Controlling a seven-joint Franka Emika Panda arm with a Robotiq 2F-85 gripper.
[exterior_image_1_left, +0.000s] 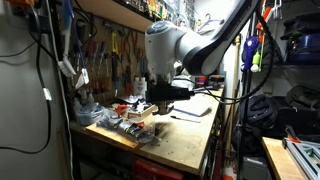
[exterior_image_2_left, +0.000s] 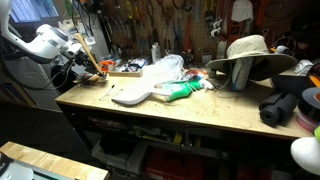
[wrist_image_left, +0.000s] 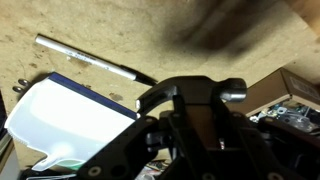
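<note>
Closest to the lens in the wrist view, the claw (wrist_image_left: 190, 105) filled the lower middle of the frame as a dark, blurred mass. Its jaws stood apart, with a hammer between them. Just beside it, at lower left, lay a white tray (wrist_image_left: 65, 120) with a dark blue edge, its near corner seeming to pass under the claw's housing. Beyond the tray, toward the upper left, a white pen (wrist_image_left: 85, 58) with a black tip lay slantwise on the bare plywood worktop (wrist_image_left: 200, 50), apart from the tray.

In an exterior view the arm (exterior_image_1_left: 185, 48) hung bent over the cluttered end of the worktop, with the claw low above the heap (exterior_image_1_left: 128, 115). Farther off, at the right of an exterior view, sat a wide-brimmed hat (exterior_image_2_left: 248, 50).

By my reading, the step in hand was a lift of the hammer. A hammer was gripped. A next move would call for lowering the hammer to the worktop and releasing it without nudging the pen.
</note>
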